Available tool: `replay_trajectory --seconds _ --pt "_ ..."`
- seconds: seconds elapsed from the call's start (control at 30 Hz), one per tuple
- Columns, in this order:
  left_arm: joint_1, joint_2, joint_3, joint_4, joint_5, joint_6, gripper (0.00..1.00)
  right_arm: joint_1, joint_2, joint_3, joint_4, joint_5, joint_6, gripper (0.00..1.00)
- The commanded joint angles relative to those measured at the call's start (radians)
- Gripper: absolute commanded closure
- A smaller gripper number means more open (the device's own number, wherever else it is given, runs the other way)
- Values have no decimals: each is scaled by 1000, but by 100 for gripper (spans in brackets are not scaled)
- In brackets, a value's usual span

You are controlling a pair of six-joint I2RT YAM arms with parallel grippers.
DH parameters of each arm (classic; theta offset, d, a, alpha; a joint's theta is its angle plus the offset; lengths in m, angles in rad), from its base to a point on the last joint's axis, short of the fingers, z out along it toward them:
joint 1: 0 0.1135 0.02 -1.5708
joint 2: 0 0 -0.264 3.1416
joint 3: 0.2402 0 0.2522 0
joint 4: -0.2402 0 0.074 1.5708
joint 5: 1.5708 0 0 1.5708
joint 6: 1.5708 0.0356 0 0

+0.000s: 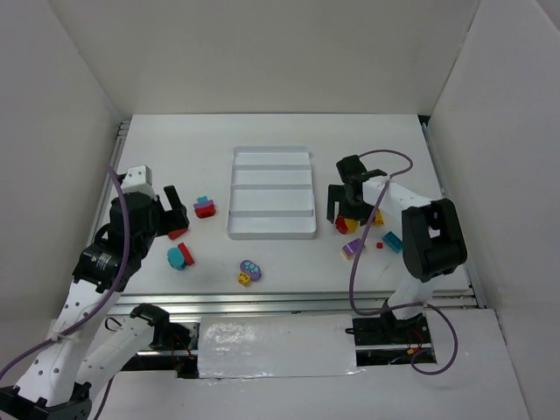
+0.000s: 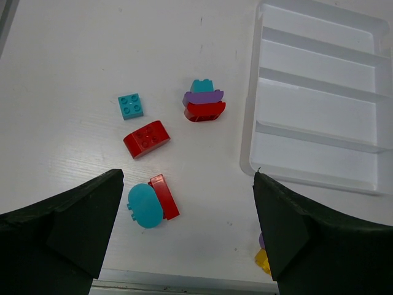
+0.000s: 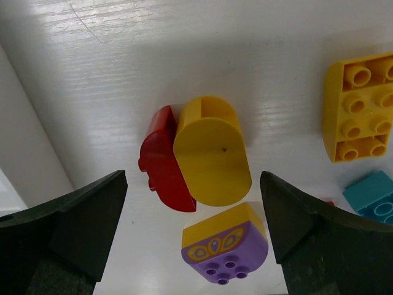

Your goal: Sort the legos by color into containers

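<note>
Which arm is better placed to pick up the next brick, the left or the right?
Probably right: the open right gripper hangs low, with the red rounded plastic brick and the yellow rounded plastic brick between its fingers. The open left gripper looks higher.

We see a white tray (image 2: pixel 319 114) on a white desk (image 2: pixel 61 61), a teal brick (image 2: pixel 131 106), a red brick (image 2: pixel 146 139), a yellow block (image 3: pixel 212 153) and a purple block (image 3: pixel 225 251) whose yellow face carries a butterfly-like pattern.
</note>
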Motion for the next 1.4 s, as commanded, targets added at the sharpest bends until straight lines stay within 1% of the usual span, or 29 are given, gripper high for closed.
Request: replay_trajectory --seconds 0.0,0.03,0.1,0.13,0.2,0.27,0.3,0.33,0.37,0.43,0.47,0.53,0.57,0.6,0.63,0.67,0.7,0.73,0.77,0.8,0.83,0.87,0.93,0.97,1.0,1.07,1.13,1.2,1.37 --pt "3 -3 -1 47 25 25 1 -19 41 62 -14 0 -53 4" --pt "3 -1 -2 49 30 25 0 -24 50 66 -11 -12 -56 5" --pt "3 3 -2 49 37 27 1 -33 67 65 2 -61 -70 10" --pt "2 8 -1 49 43 28 0 -33 77 68 3 -69 -75 16" --pt "2 9 -2 50 47 30 1 -34 87 75 2 -78 -78 19" --pt "2 11 -2 52 50 30 0 -36 97 85 -1 -81 -81 27" --pt "2 11 -4 50 54 31 1 -34 97 83 2 -91 -81 29" --pt "0 12 -4 52 56 31 0 -36 97 80 2 -92 -79 34" --pt "0 12 -4 53 57 33 1 -36 94 80 2 -92 -79 45" --pt "0 12 -2 52 57 33 0 -36 87 82 -4 -82 -69 63" --pt "0 14 -2 52 59 31 1 -34 71 85 -7 -72 -62 85" --pt "0 18 4 50 65 24 0 -33 10 82 -14 -40 -43 87" --pt "0 26 9 47 77 18 0 -31 -21 79 -15 -36 -38 91" --pt "0 32 25 46 95 -1 0 -25 -59 74 -11 -34 -32 93" --pt "0 37 35 49 159 -11 0 -15 -151 54 0 -52 -29 93" --pt "0 48 45 60 201 -33 1 28 -197 42 25 -63 -30 93" --pt "0 52 47 78 323 -74 0 56 -245 22 32 -68 -21 93" --pt "0 60 45 142 389 -94 0 91 -320 16 39 -69 -22 93" --pt "0 64 38 183 466 -122 1 170 -348 11 52 -74 -30 93" --pt "-1 69 29 231 535 -189 1 218 -374 5 57 -78 -48 92" --pt "-1 81 18 353 669 -226 1 258 -408 6 59 -78 -46 92" --pt "-5 91 -8 419 733 -304 1 321 -423 8 63 -81 -35 92" --pt "-29 121 -25 542 848 -372 1 366 -484 -13 88 -112 3 92" --pt "-41 135 -31 622 859 -416 1 418 -506 -24 121 -121 17 92" --pt "-73 162 -30 639 858 -427 1 432 -556 -47 140 -126 36 93" --pt "-112 192 -18 643 823 -432 1 467 -603 -67 204 -138 51 93" --pt "-164 235 -11 640 803 -429 1 476 -649 -87 242 -193 68 93" --pt "-208 262 -10 641 786 -433 1 492 -664 -87 267 -233 85 93" --pt "-274 318 -5 663 729 -435 2 524 -652 -75 276 -243 94 92"
